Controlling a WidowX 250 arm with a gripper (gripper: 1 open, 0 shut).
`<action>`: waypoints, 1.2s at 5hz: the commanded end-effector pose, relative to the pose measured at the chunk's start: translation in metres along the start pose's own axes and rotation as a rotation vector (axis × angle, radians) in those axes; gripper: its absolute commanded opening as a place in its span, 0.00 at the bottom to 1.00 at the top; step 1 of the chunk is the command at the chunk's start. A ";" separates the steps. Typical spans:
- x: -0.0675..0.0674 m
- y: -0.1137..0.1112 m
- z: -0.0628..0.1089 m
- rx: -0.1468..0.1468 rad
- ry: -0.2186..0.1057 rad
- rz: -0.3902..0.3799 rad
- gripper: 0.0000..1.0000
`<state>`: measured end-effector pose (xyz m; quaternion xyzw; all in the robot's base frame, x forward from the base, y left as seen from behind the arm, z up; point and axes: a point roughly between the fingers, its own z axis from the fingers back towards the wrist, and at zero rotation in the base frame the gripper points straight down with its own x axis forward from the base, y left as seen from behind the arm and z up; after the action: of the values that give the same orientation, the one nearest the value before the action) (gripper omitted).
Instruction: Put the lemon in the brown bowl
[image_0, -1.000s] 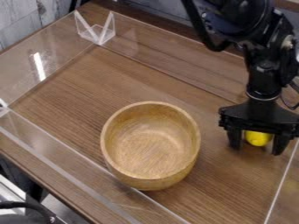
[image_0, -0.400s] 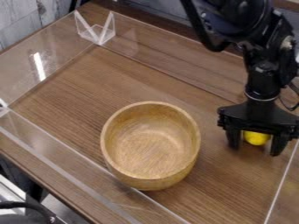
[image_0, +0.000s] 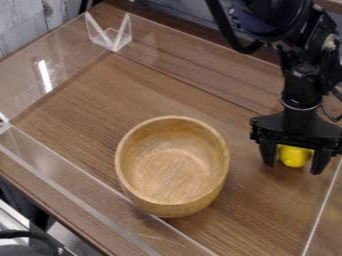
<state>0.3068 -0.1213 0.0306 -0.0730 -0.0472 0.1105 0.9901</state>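
Straddling the lemon at right of frame, the gripper may or may not have closed on this light, glossy, slippery fruit, beside the brown bowl.

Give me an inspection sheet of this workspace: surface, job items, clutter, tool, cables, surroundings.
Surface: wood-grain table, fenced by a clear acrylic wall.
Lemon: on the table right of the bowl, between the tool's fingers, not in the bowl.
Brown bowl: upright, holds nothing, near the front edge.
Clutter: small clear folded stand at the back left.
Tool: lowered around the lemon; whether it has closed on it cannot be told.
Cables: black cables along the arm's upper part.
Surroundings: a dark object at the lower left; too little visible to identify.
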 end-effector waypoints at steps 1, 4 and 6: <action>0.010 -0.011 0.018 -0.043 -0.069 -0.016 1.00; 0.013 -0.012 0.007 -0.043 -0.068 -0.018 0.00; 0.011 -0.012 0.009 -0.037 -0.056 -0.039 0.00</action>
<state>0.3121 -0.1235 0.0270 -0.0777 -0.0567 0.0997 0.9904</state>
